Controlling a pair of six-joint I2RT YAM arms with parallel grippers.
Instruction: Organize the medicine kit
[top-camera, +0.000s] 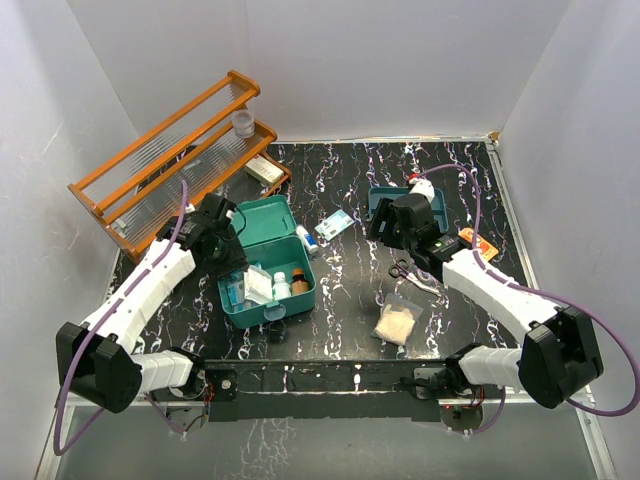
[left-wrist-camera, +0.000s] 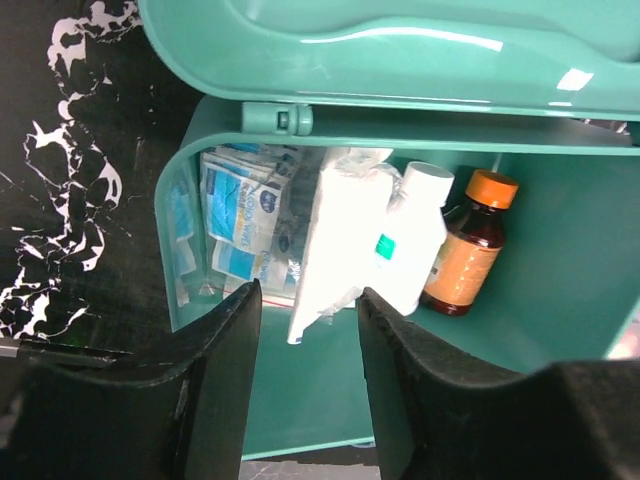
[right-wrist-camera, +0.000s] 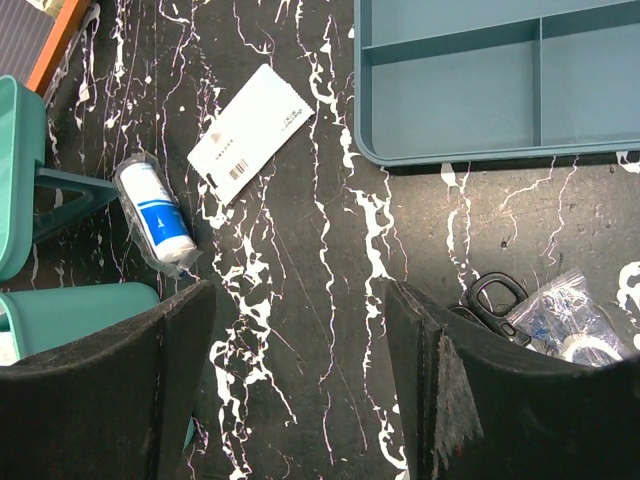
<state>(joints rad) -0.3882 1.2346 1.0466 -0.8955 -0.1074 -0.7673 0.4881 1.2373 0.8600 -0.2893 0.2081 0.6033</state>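
Note:
The medicine kit is a teal box standing open left of centre, lid tipped back. In the left wrist view its inside holds blue-and-white sachets, a white packet, a white bottle and an amber bottle with an orange cap. My left gripper is open and empty over the box's left end. My right gripper is open and empty above bare table. A wrapped bandage roll and a white sachet lie to its left.
A shallow teal compartment tray lies behind the right gripper. Black scissors and a clear bag lie to its right. A bag with a beige pad lies near the front. An orange wooden rack stands at the back left.

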